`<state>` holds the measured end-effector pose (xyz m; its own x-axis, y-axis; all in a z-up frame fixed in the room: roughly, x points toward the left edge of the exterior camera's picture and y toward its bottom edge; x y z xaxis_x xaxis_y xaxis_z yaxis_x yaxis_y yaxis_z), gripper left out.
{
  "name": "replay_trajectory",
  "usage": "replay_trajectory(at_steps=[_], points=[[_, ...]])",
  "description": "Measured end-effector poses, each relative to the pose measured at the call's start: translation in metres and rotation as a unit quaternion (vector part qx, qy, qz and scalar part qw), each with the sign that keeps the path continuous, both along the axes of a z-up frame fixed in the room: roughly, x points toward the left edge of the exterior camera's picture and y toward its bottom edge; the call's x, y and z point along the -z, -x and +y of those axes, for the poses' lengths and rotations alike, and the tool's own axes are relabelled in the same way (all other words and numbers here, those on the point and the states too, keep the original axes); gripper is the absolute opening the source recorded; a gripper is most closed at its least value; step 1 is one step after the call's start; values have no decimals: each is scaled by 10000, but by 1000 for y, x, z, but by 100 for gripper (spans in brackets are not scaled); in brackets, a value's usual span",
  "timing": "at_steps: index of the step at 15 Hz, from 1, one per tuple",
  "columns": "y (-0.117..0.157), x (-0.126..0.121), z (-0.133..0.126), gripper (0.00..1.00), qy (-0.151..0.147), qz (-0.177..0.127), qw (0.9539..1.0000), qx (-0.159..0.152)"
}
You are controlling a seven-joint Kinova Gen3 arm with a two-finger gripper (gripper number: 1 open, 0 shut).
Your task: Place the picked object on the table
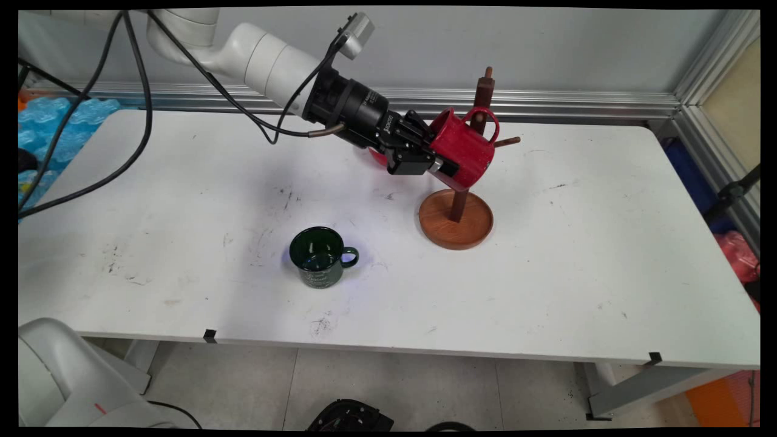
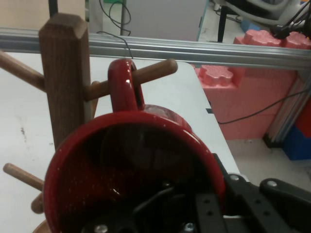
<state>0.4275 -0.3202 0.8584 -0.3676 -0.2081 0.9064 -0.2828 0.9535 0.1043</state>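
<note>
My gripper (image 1: 448, 162) is shut on the rim of a red mug (image 1: 464, 149), one finger inside the cup and one outside. The mug is tilted on its side in the air beside a wooden mug tree (image 1: 479, 100). Its handle (image 1: 482, 115) loops over one of the tree's pegs. In the hand view the red mug (image 2: 131, 165) fills the lower picture, its handle (image 2: 124, 85) threaded on a peg (image 2: 153, 73) next to the tree's post (image 2: 63, 73). A dark green mug (image 1: 320, 256) stands upright on the table, well to the front left of the tree.
The mug tree's round wooden base (image 1: 455, 218) sits mid-table, with another peg (image 1: 507, 142) sticking out to the right. Something red (image 1: 376, 156) shows partly behind the gripper. Black cables (image 1: 139, 121) hang over the table's left part. An aluminium rail (image 1: 546, 103) runs along the back edge.
</note>
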Motion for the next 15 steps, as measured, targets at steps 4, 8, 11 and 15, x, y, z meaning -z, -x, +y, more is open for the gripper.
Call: replay_trajectory(at_steps=[4,8,11,15], points=[[0,0,0,0,-3,-2,10000,-8],[1,-2,1,0,-11,3,10000,-19],[1,-4,2,0,-17,12,10000,-27],[0,-7,5,0,-47,20,10000,-35]])
